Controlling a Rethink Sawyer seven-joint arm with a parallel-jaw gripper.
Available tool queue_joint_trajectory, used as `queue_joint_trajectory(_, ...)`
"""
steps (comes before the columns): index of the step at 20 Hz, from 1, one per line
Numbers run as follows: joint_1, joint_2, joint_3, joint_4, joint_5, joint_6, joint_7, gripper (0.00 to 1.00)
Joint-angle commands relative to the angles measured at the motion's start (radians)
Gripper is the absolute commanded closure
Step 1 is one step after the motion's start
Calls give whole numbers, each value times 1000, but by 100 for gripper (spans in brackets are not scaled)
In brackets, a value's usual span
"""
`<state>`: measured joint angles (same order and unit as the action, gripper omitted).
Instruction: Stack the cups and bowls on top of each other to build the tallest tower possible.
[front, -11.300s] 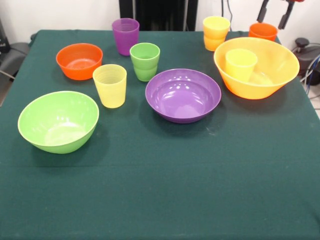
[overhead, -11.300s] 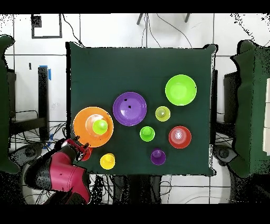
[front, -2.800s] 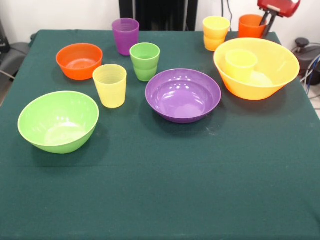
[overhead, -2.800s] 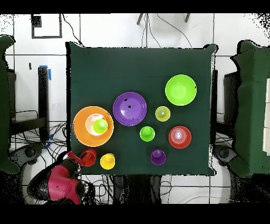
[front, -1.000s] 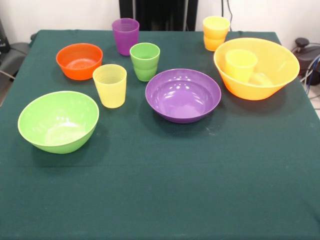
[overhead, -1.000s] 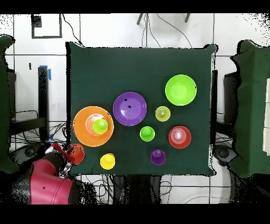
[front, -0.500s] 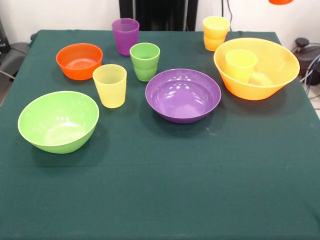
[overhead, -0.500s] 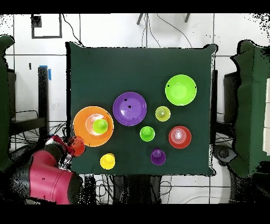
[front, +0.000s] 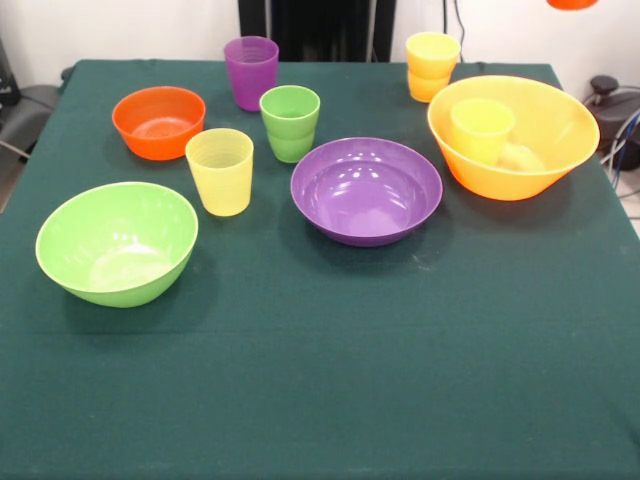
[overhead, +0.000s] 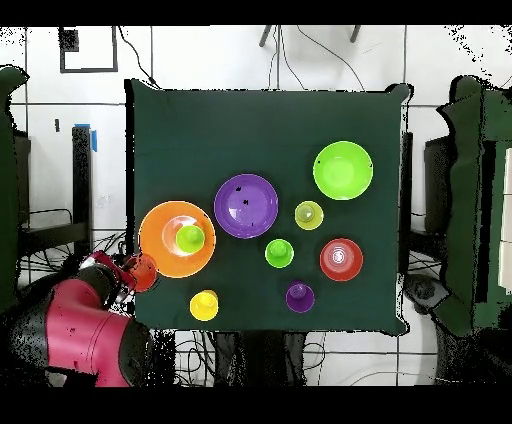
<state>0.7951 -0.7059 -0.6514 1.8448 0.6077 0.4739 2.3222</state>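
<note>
— Where is the claw (overhead: 128, 272)?
— At the table's (front: 400, 380) far right corner, raised, closed around the orange cup (overhead: 143, 272).
— And the tower?
— Only the big yellow-orange bowl (front: 560, 150), far right, with a pale yellow cup (front: 482, 128) inside.

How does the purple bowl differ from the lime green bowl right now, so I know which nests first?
The purple bowl is wide and shallow; the lime green bowl is deeper, with steeper walls. The purple bowl sits mid-table, close beside the big yellow-orange bowl; the lime green bowl stands apart near a table edge, farther from it. Both are upright, empty and glossy, resting on the green cloth.
</note>
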Motion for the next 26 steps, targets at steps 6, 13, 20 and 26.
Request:
queue_joint_trajectory(6, -66, 93, 104, -31, -73, -7, 130, 100)
queue_joint_trajectory(13, -76, 116, 133, -13, -65, -81, 131, 100)
queue_joint_trajectory(20, -102, 118, 161, 6, -67, -137, 107, 100)
queue_joint_trajectory(26, -98, 130, 165, 0, -64, -146, 122, 100)
